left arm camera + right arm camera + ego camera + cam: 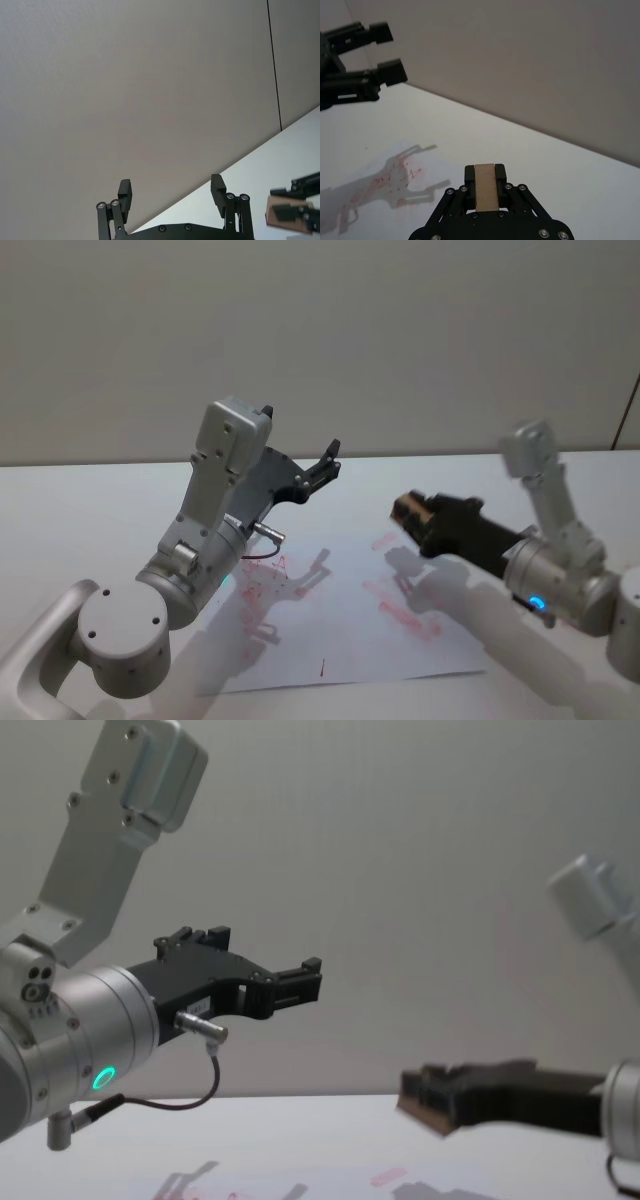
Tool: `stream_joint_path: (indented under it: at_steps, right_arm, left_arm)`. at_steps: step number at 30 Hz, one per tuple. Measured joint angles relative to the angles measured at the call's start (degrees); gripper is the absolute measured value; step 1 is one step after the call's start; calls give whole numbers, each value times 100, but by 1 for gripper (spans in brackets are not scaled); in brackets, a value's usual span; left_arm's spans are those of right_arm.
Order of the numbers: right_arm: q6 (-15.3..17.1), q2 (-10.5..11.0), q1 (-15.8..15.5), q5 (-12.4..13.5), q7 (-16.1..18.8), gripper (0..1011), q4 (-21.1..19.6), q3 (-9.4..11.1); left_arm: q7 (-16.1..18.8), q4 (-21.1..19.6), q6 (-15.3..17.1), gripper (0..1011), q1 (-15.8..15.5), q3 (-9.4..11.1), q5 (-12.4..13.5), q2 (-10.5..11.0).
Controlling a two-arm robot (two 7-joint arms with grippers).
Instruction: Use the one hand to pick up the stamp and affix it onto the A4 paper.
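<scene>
The black angular right hand [412,512] pinched a tan wooden block stamp [485,187] over the pale red-smudged A4 paper [350,635]; lowering it squarely, face flat, seemed best; the left hand [331,462] hovered spread alongside

Tan stamp [485,189] held in right gripper [485,172].
Clamped upright between black jaws, above white counter [545,160]; A4 paper [375,170] beyond, pink-red marks and gripper shadows on it; left gripper [387,52] farther off, jaws apart, against grey wall [520,60].
</scene>
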Motion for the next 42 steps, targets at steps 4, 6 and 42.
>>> stream_joint_path:
  at_steps: [4,6,42]
  right_arm:
    - [-29,116,-95,249,-230,216,-295,126]
    - [-35,204,-176,375,-360,216,-460,202]
    - [668,1793,-1983,1302,-1632,216,-1890,1254]
  left_arm:
    - [0,0,0,1001,0,0,0,0]
    - [0,0,0,1001,0,0,0,0]
    - [0,0,0,1001,0,0,0,0]
